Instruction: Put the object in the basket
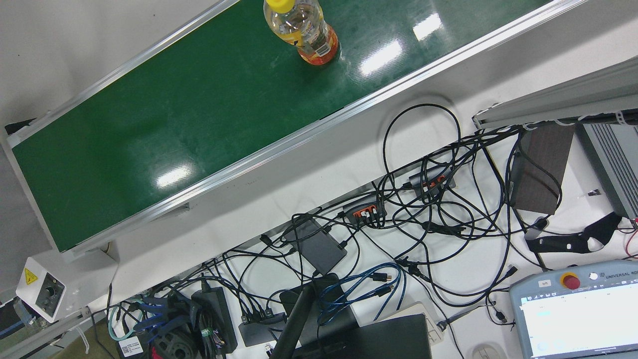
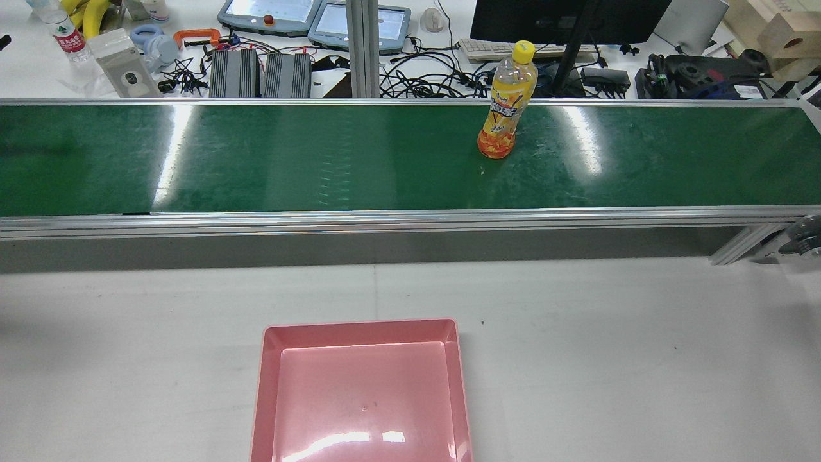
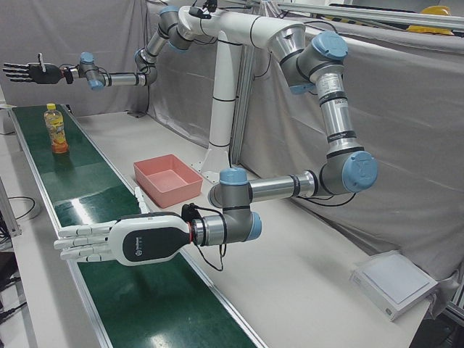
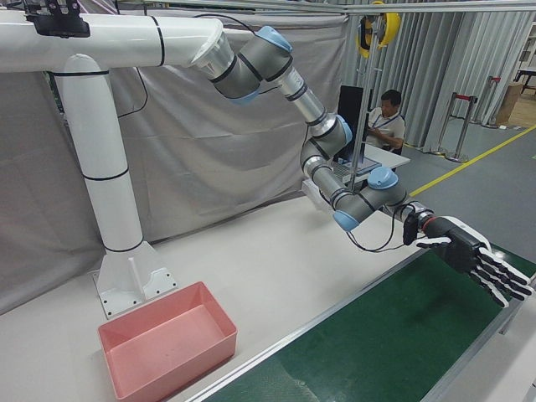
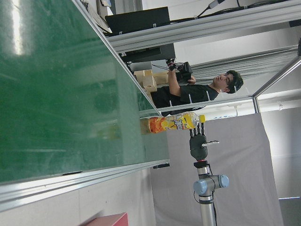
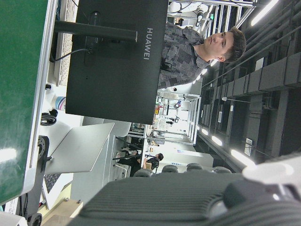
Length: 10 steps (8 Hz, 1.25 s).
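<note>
I find the bottle (image 2: 507,102) standing upright on the green belt (image 2: 321,160), untouched. It is clear plastic, slim and waisted, seemingly empty and closed with a yellow cap. Its orange wrap carries bold black-and-white lettering that I cannot read, and the front view shows a barcode panel low on the wrap. My right hand (image 3: 29,72) hangs in the air with its dark fingers (image 3: 14,70) stretched flat and apart, holding nothing. The bottle stands lower than those fingertips and clear of them. My left hand (image 3: 123,243) has a white shell with a black panel. It is likewise spread flat and holds nothing, its pale fingers (image 3: 80,243) reaching out level over the near rail of the belt. The bottle is well apart from them, far along the belt. The basket (image 2: 362,332) is a glossy pink rectangular tray with sloped walls. It sits on the matte white table (image 2: 609,353), on the robot's side of the belt, behind both sets of fingertips. The belt is smooth and reflective, with ribbed aluminium rails. Legible writing: "HUAWEI" on the black monitor (image 6: 113,70), and "UNIVERSAL" on the grey pendant (image 1: 578,309). There is a yellow warning triangle on the white control box (image 1: 42,294).
</note>
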Each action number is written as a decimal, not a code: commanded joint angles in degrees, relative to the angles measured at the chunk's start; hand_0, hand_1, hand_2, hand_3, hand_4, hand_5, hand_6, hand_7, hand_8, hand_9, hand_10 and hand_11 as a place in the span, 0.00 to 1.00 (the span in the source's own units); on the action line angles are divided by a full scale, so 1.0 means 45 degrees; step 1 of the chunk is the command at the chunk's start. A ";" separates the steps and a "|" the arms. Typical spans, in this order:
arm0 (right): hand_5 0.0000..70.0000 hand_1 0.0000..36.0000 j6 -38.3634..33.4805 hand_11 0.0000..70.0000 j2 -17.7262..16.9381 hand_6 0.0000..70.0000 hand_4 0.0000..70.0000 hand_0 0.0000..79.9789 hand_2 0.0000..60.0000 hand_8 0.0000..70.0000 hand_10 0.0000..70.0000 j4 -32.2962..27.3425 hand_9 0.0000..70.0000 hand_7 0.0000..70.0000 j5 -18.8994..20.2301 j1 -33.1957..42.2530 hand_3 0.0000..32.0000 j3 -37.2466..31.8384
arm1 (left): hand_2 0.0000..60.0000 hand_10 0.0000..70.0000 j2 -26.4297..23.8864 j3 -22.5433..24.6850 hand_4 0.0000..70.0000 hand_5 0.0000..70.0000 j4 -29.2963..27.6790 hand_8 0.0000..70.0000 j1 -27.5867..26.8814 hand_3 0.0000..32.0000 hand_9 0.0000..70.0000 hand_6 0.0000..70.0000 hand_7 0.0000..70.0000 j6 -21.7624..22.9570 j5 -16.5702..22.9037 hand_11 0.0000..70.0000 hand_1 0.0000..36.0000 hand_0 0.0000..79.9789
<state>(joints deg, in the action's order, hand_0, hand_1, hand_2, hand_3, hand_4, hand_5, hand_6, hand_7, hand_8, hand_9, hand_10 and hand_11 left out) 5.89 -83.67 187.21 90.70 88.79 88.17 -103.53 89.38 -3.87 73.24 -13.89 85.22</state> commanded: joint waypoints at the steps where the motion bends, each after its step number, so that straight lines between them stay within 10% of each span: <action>1: 0.00 0.00 0.0000 0.00 -0.0001 0.00 0.00 0.00 0.00 0.00 0.00 0.0000 0.00 0.00 0.0000 -0.0005 0.00 -0.0003 | 0.04 0.08 -0.0002 0.0000 0.01 0.08 0.0000 0.00 0.0013 0.00 0.00 0.00 0.00 0.0000 -0.0012 0.15 0.37 0.60; 10: 0.00 0.00 0.0000 0.00 -0.0001 0.00 0.00 0.00 0.00 0.00 0.00 0.0000 0.00 0.00 0.0000 -0.0005 0.00 -0.0003 | 0.02 0.08 -0.0002 0.0019 0.01 0.08 0.0000 0.00 0.0013 0.00 0.00 0.00 0.00 0.0000 0.0007 0.15 0.36 0.59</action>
<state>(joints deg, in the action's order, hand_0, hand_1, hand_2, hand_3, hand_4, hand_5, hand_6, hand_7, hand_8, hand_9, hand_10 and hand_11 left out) 5.89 -83.67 187.21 90.70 88.77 88.16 -103.53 89.39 -3.87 73.30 -13.89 85.20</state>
